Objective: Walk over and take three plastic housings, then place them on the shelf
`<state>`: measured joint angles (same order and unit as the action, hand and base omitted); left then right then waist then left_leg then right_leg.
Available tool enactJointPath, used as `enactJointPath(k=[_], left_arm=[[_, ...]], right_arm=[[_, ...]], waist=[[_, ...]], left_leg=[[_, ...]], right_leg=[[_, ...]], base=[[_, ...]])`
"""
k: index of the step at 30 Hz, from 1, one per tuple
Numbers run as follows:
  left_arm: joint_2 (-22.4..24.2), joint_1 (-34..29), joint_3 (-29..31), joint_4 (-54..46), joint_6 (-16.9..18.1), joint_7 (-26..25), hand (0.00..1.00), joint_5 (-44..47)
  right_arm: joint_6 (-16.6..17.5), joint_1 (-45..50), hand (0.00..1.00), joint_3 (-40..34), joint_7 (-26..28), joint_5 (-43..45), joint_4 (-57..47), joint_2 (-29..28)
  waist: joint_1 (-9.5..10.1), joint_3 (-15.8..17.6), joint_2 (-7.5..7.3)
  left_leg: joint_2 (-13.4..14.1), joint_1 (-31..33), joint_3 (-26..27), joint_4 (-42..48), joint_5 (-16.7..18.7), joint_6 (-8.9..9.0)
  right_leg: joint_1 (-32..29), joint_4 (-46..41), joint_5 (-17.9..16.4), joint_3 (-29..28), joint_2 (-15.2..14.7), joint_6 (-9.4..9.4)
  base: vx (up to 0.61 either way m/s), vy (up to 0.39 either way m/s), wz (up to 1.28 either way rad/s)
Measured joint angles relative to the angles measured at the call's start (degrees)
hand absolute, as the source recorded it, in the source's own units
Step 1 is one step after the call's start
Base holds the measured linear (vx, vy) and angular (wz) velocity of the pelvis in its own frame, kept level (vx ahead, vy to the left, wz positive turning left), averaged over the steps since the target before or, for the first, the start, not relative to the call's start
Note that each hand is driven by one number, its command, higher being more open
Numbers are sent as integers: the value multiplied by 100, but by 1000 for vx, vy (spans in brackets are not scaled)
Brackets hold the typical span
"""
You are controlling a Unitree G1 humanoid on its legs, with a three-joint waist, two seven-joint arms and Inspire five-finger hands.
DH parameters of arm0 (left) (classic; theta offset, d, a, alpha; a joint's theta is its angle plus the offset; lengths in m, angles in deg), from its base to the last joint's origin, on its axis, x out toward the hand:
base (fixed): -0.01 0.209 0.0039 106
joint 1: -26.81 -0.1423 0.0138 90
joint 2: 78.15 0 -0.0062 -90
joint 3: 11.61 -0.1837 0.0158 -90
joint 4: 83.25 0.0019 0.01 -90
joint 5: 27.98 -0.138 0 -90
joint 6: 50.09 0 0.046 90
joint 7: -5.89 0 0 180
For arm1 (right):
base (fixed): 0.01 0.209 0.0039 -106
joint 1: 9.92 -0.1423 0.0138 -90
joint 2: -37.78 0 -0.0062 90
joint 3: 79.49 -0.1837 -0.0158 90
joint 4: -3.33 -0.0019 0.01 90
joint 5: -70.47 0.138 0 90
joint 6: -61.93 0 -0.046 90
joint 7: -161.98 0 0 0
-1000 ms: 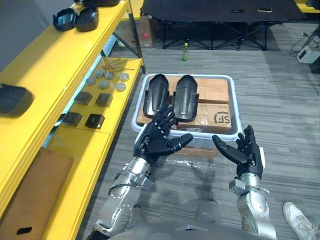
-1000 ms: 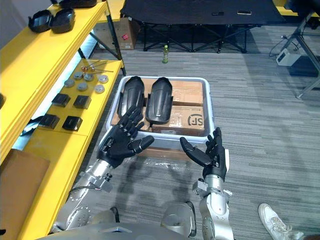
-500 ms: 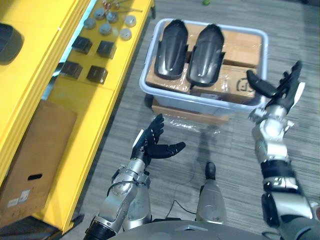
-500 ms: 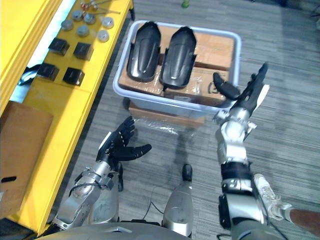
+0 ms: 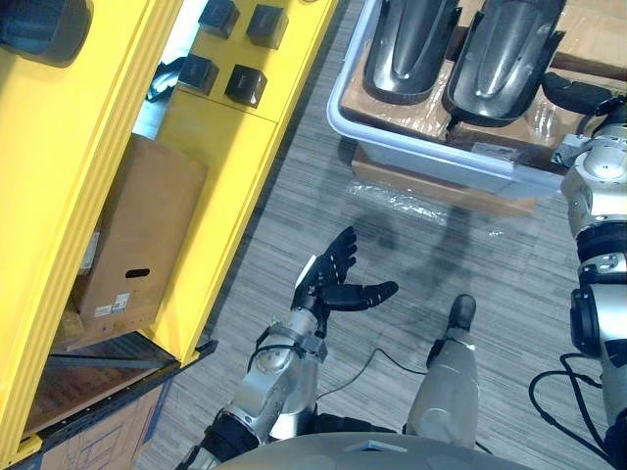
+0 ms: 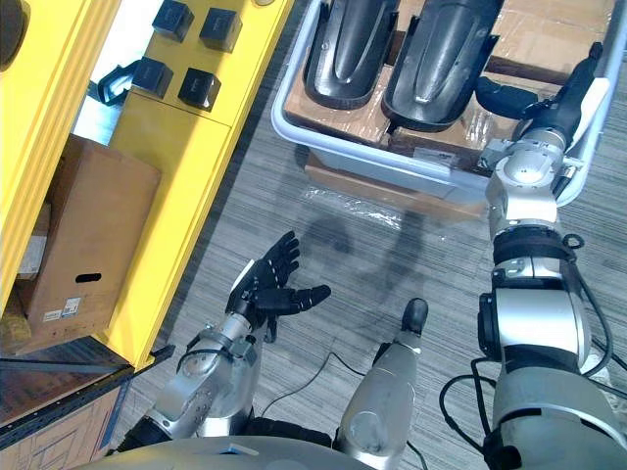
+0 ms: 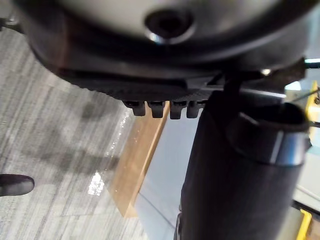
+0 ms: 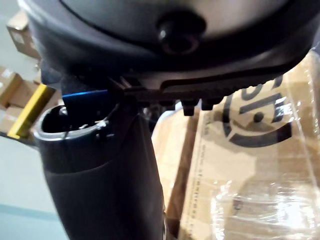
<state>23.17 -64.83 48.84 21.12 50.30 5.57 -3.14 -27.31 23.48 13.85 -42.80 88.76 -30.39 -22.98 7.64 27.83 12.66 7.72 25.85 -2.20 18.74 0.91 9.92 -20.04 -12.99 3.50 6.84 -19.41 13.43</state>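
2 black plastic housings [image 6: 348, 49] lie side by side in the grey tub [image 6: 377, 164], on wrapped cardboard [image 6: 549, 20]. The right hand [image 6: 556, 106] hovers over the tub's right edge, fingers straight and apart. The left hand [image 6: 274, 289] hangs over the carpet [image 6: 323, 225] in front of the tub, fingers spread, holding nothing.

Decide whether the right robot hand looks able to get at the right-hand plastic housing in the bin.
Probably yes. The right robot hand is open above the right side of the bin, close beside the right-hand housing, which lies uncovered on the cardboard boxes; nothing stands between them.
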Motion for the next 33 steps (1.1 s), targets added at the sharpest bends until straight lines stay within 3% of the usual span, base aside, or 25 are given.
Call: enactJointPath(k=[3,4,8,9,14,15,18,24,30,33], left_arm=[[-16,-46,-94,151,21,-92,100,37],[-19,-52,-112,151,53,-99,100,43],[5,-46,-139,151,109,-106,100,169],[5,-65,-140,151,153,-106,100,183],[17,-65,-149,151,194,-105,100,183],[19,-66,-153,151,194,-101,100,176],[19,-95,-152,140,198,-87,100,161],[-2,-426,-153,17,199,-74,100,162],[-89,-493,-149,-45,229,15,100,267],[-93,-493,-165,-43,290,60,100,266]], right_arm=[[-272,-176,100,197,195,-3,125,255],[-342,-231,0,234,241,-9,187,294],[-829,-323,0,643,474,-481,441,566],[-1299,-578,0,757,691,-680,686,941],[-1520,-686,0,866,803,-681,840,1088],[-1618,-742,100,866,887,-678,951,1085],[-1727,-742,100,866,828,-677,1068,1061],[-1390,-875,100,804,149,-662,812,859],[-563,-1111,100,888,-91,-860,-373,853],[-524,-1182,100,983,-74,-883,-436,845]], waist=[[19,-10,15],[19,-14,21],[115,-25,37],[163,-47,69],[147,-56,82],[153,-58,84],[152,-61,88],[16,-65,93],[-92,-56,80],[-108,-55,79]], left_leg=[[-20,29,-51,10,-15,0],[-25,54,-67,17,-18,-1],[-35,119,-184,20,-19,58],[-32,120,-289,0,-52,83],[-25,90,-296,-5,-74,52],[-21,44,-291,-24,-73,54],[-18,-84,-281,-95,-85,57],[1,-291,-222,-242,-128,67],[46,-638,14,-606,-249,76],[65,-652,13,-670,-289,83]], right_leg=[[11,-17,-4,70,-22,-3],[8,-18,-4,88,-23,-3],[-17,-133,-113,223,-38,-23],[-10,-262,-217,315,-38,-50],[2,-310,-248,336,-38,-60],[34,-310,-253,339,-38,-62],[130,-309,-257,347,-38,-65],[257,-284,-271,350,-38,-87],[323,-182,-260,205,-25,-86],[321,-171,-257,205,-6,-89]], base=[[-22,-31,10],[-26,-20,13],[-18,-43,15],[-3,-101,22],[10,-33,4],[0,0,0],[11,-37,1],[-2,-32,-3],[12,-31,-15],[23,-38,1]])
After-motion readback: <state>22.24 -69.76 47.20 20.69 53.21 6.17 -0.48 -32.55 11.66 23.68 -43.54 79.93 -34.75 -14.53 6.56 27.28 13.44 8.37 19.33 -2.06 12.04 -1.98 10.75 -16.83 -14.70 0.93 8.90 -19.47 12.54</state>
